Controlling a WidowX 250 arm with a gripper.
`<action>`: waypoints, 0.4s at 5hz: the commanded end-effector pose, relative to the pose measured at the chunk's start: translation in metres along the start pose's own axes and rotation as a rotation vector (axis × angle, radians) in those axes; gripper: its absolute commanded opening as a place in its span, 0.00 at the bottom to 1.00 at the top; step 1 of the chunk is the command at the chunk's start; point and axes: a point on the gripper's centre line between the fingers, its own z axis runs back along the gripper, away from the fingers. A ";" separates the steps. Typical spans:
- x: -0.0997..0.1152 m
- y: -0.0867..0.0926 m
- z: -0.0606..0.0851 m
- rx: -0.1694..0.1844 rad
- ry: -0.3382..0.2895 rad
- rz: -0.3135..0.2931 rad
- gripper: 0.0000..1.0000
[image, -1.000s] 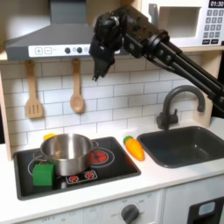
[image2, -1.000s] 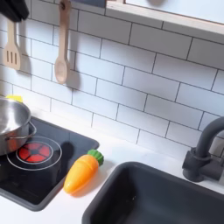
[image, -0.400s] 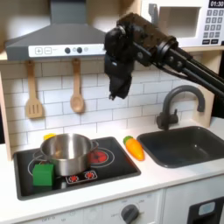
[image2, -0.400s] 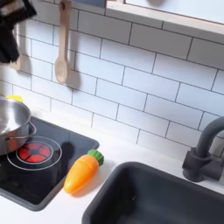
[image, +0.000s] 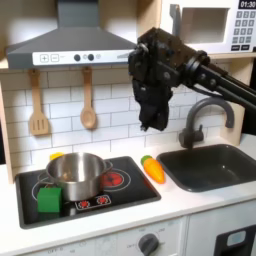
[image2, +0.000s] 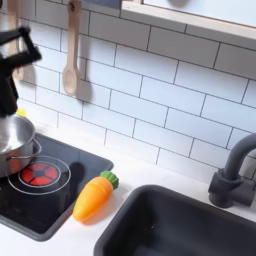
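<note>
Jaws (image: 150, 124) in open air above carrot (image: 153, 168), beside sink (image: 215, 166)

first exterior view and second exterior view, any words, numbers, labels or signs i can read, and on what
Only the microwave display reads clearly, in the first exterior view: 01:30.
White microwave keypad: rows of dark buttons, too blurred to read.
Grey range hood: small dark control marks, too small to read.
Black toy stovetop: red control marks at the front edge, not readable.
</note>
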 end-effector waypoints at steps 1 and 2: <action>-0.037 0.011 -0.011 0.019 0.139 -0.074 0.00; -0.061 0.021 -0.013 0.032 0.213 -0.117 0.00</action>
